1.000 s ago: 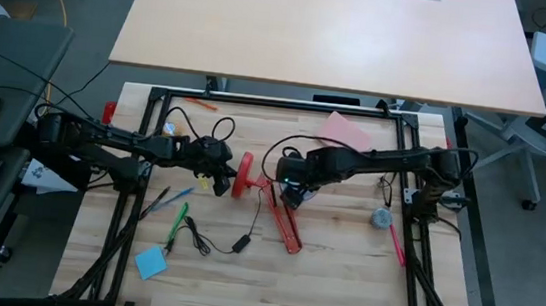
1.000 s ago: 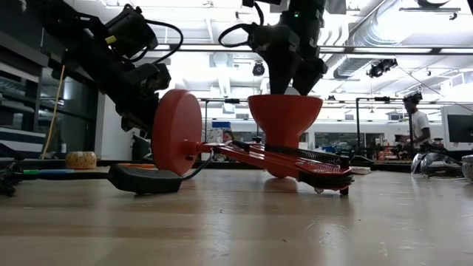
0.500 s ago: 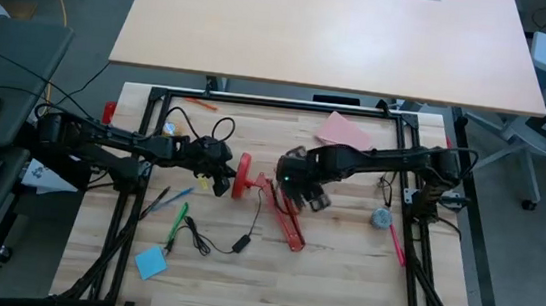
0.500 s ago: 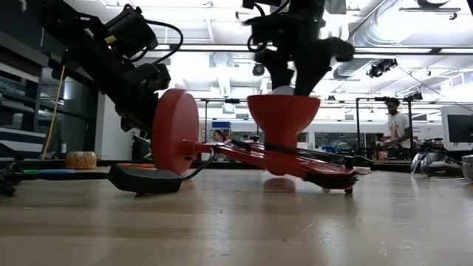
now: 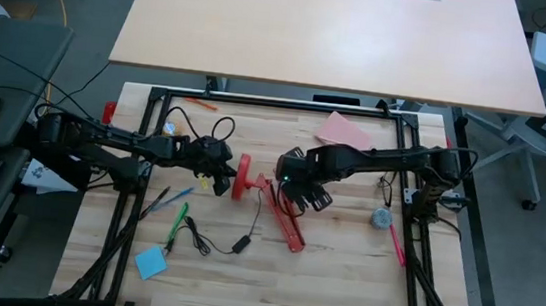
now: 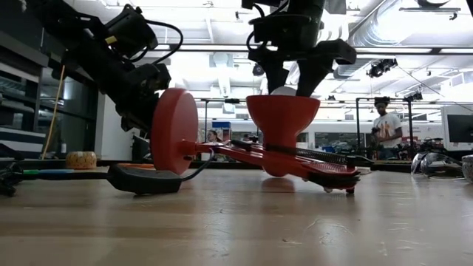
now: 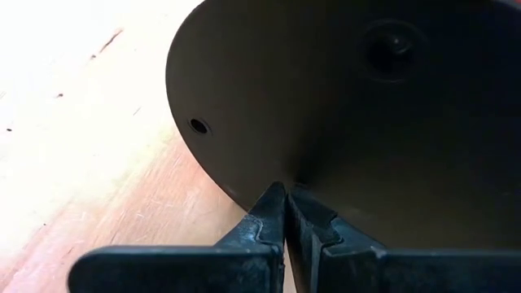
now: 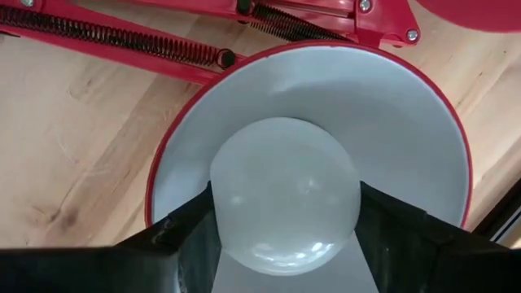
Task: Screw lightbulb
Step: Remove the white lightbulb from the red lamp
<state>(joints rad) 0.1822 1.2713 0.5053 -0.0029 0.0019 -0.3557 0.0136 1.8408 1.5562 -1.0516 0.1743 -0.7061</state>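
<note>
A red desk lamp lies on the table. Its round base (image 6: 176, 131) stands on edge, its sprung arm (image 5: 286, 225) lies along the table, and its shade (image 6: 283, 122) opens upward. The white lightbulb (image 8: 285, 203) sits in the shade, and only its top (image 6: 283, 90) shows above the rim. My right gripper (image 5: 302, 183) hangs over the shade, shut on the bulb. My left gripper (image 5: 219, 176) is shut at the base's underside (image 7: 358, 106), on the table's left side of it. My left gripper presses its shut fingertips (image 7: 281, 203) against the dark underside of the lamp base, close to its lower rim (image 7: 236, 191). It comes slanting down from the table's left. The base stands on edge with its rim on the table. My right gripper pinches the bulb's round glass (image 8: 244, 244) between its two fingers (image 8: 191, 236), one on each side. The fingers point down into the shade from above. The bulb stands upright with its lower part hidden in the shade.
A black cord with a switch (image 5: 241, 242) trails from the lamp toward the near edge. Pens (image 5: 178, 222) and a blue note (image 5: 150, 262) lie at the near left, pink paper (image 5: 347, 132) at the far side, and a small grey round object (image 5: 380, 219) at the right.
My right gripper has turned about its downward axis over the shade with the bulb between its fingers. In the low view its fingers showed edge-on before and now stand spread on either side of the bulb. The lamp's arm has shifted slightly.
</note>
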